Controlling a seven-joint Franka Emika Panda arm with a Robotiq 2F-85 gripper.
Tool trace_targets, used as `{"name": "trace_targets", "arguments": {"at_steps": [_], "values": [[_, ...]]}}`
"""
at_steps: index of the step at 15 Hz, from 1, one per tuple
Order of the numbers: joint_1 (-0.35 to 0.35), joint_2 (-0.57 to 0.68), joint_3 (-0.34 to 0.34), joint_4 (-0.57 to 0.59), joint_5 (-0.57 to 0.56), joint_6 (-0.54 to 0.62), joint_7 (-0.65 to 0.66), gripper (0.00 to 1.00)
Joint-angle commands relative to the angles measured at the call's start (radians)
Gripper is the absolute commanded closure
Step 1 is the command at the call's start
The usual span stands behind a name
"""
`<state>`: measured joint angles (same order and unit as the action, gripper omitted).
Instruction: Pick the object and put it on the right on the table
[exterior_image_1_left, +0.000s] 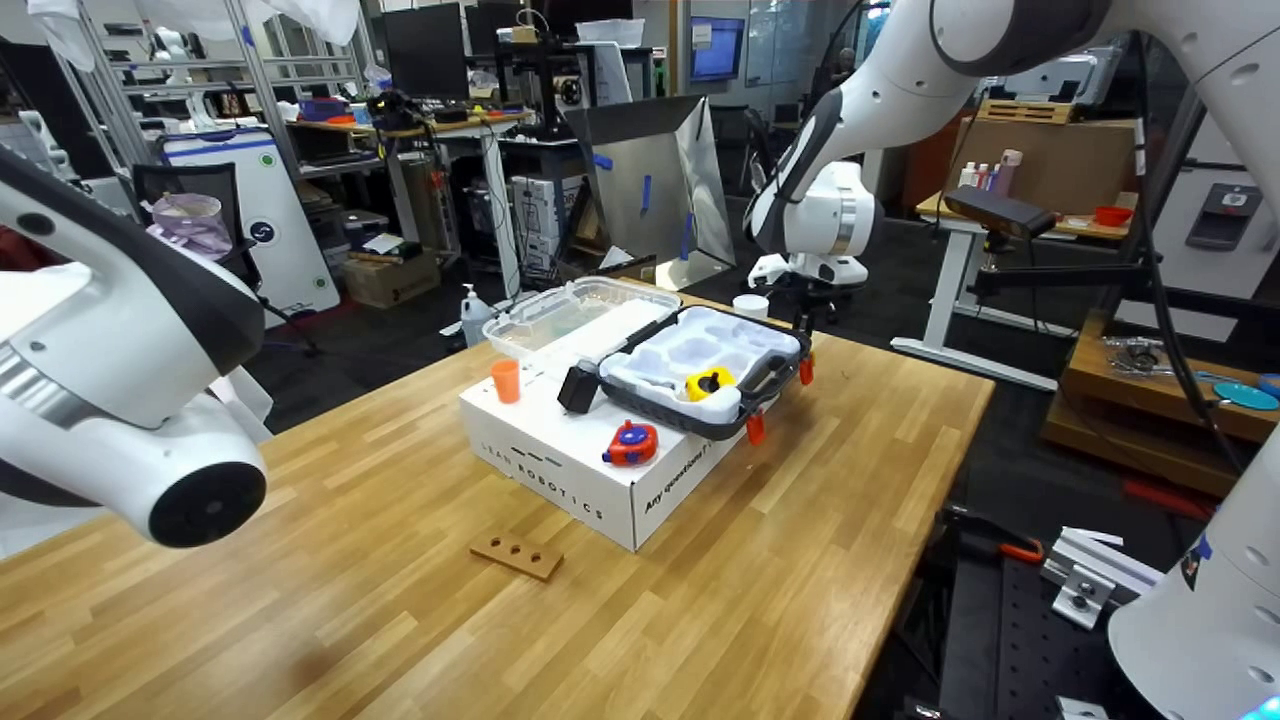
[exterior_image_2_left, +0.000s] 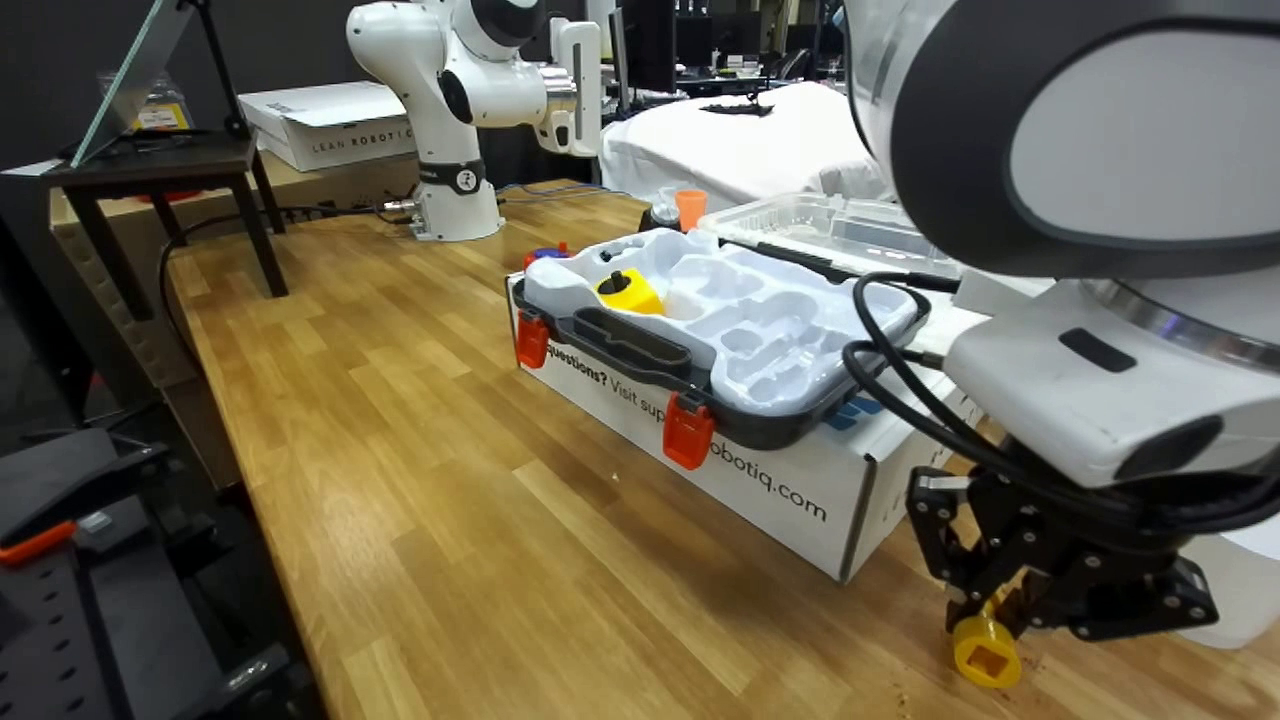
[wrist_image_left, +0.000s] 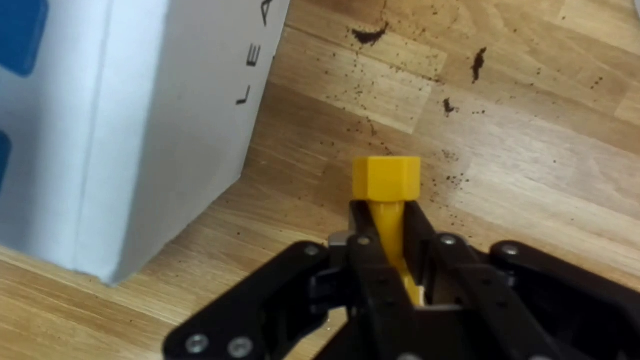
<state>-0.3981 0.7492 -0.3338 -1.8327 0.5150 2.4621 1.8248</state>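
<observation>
If I swing the stubby yellow plastic peg (wrist_image_left: 386, 179) low toward the white cardboard box (wrist_image_left: 197, 110), the peg's head could strike and twist, I judge: the slim shaft gives little to hold. Letting go too high above the light-brown plank-wood table (wrist_image_left: 545, 190) might set it rolling. My black metal 2-finger gripper (wrist_image_left: 386, 212) is closed to that shaft's thickness and holds it; the head juts past the fingertips, near the box. Whether it touches the table, I can't tell.
</observation>
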Motion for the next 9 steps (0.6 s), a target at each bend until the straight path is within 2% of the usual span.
{"name": "trace_targets", "arguments": {"at_steps": [1, 2, 4, 5, 9], "values": [[-0.027, 0.014, 0.017, 0.039, -0.008, -0.048, 0.008, 0.95], [-0.03, 0.015, 0.019, 0.042, -0.006, -0.055, 0.007, 0.95], [-0.031, 0.016, 0.02, 0.049, -0.006, -0.075, 0.009, 0.78], [-0.012, 0.005, 0.011, 0.019, -0.012, -0.034, 0.008, 0.8], [-0.013, 0.011, 0.011, 0.027, -0.012, -0.042, 0.008, 0.78]]}}
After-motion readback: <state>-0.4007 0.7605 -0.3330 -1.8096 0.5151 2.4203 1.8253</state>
